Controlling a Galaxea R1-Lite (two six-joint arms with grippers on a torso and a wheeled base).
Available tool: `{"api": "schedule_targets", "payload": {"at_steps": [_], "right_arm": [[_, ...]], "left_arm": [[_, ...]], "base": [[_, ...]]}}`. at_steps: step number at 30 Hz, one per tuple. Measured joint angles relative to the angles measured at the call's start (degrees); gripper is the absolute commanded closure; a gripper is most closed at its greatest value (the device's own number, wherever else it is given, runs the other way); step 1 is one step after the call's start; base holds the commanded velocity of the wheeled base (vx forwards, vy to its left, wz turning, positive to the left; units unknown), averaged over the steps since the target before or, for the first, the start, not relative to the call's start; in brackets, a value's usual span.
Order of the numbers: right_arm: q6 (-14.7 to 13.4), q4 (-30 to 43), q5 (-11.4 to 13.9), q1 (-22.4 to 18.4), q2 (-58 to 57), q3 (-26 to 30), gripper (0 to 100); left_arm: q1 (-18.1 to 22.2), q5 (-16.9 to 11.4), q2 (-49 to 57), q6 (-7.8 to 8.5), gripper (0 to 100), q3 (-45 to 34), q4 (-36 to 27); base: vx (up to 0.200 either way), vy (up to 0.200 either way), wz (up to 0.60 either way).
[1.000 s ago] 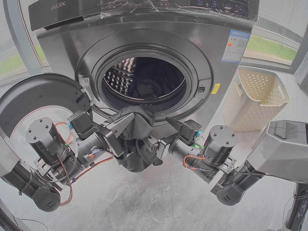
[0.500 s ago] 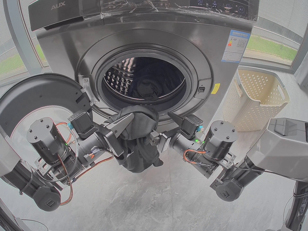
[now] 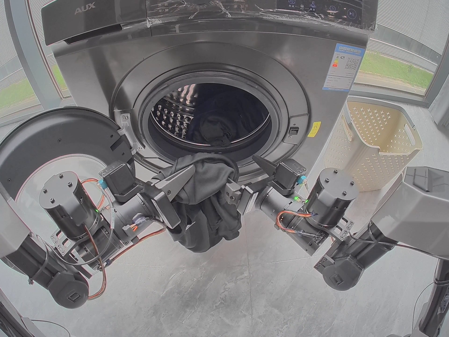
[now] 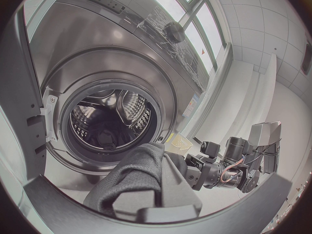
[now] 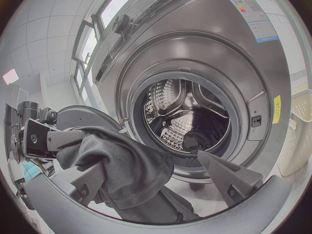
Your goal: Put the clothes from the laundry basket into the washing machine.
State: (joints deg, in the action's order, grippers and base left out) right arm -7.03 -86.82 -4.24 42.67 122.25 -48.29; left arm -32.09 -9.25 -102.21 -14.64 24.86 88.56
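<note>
A dark garment hangs in front of the washing machine, just below its open drum. My left gripper is shut on the garment's upper left part. My right gripper stands open at the garment's right side. In the right wrist view the garment drapes over one finger, and the other finger is bare. More dark clothes lie inside the drum. The cream laundry basket stands on the floor to the right of the machine.
The round washer door is swung open to the left, behind my left arm. Grey floor lies open below the arms. Windows run behind the machine.
My right gripper has shifted only slightly and is still open. The left arm has stayed in place.
</note>
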Motion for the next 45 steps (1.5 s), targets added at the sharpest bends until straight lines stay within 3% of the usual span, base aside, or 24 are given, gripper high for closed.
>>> {"api": "schedule_targets", "payload": {"at_steps": [10,11,19,35,36,45], "right_arm": [[0.0,0.0,0.0,1.3,2.5,-3.3,0],[0.0,-0.2,0.0,1.4,2.8,-3.6,100],[-0.2,-0.8,0.0,3.0,2.4,-3.4,100],[-0.8,-1.1,0.1,5.9,-5.3,5.1,100],[-0.8,-1.1,0.1,6.1,-5.5,5.4,100],[-1.0,-1.5,-0.5,6.5,-6.4,5.9,100]], "left_arm": [[-0.3,-0.1,0.0,0.02,100,-0.3,0.0],[-0.4,-0.1,0.0,0.00,100,-0.3,0.0],[-0.2,-0.1,-0.4,0.00,100,-0.4,0.0],[0.1,-0.3,-1.2,-0.35,100,0.0,0.0],[0.1,-0.4,-1.2,-0.35,0,0.0,0.0],[0.2,-0.5,-1.1,-0.71,0,0.2,0.1]], "base": [[0.000,0.000,0.00],[0.000,0.000,0.00],[0.000,0.000,0.00],[0.000,0.000,0.00],[0.000,0.000,0.00],[0.000,0.000,0.00]]}}
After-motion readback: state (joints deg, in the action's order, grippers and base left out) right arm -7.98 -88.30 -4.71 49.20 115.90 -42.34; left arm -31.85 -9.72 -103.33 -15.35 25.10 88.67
